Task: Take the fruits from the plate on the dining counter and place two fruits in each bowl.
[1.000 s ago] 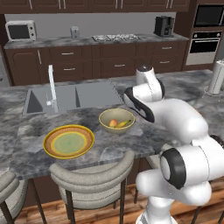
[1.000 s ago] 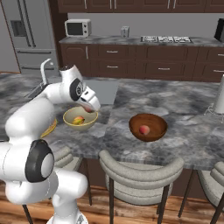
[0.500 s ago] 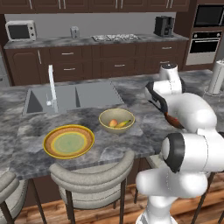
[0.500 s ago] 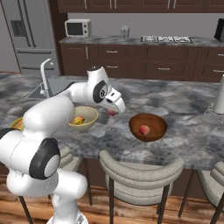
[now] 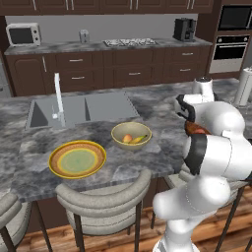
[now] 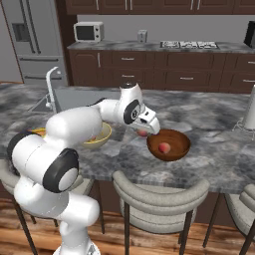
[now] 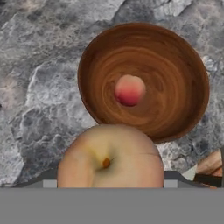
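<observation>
The arm reaches out over the grey marbled dining counter, and its fingers are closed on a round fruit, pale peach with a brown stem dimple, which sits big and close at the bottom of the hand view. From the right base view that same fruit shows as a reddish bit tucked under the white hand, just beside the left rim of the dark wooden bowl and a little above it.

Inside the wooden bowl lies one red round fruit, resting near the middle of the bowl's floor (in the hand view it looks pinkish-red against the wood grain rings). The held fruit is not yet in the bowl; it hangs over the counter at the bowl's edge.

Further left on the counter stands the cream-yellow bowl, with the yellow banana and an orange-red round fruit lying side by side in it. The yellow-rimmed plate sits nearer the counter's front edge, left of that bowl and apart from it. Behind the plate are the inset sink and the white tap.
</observation>
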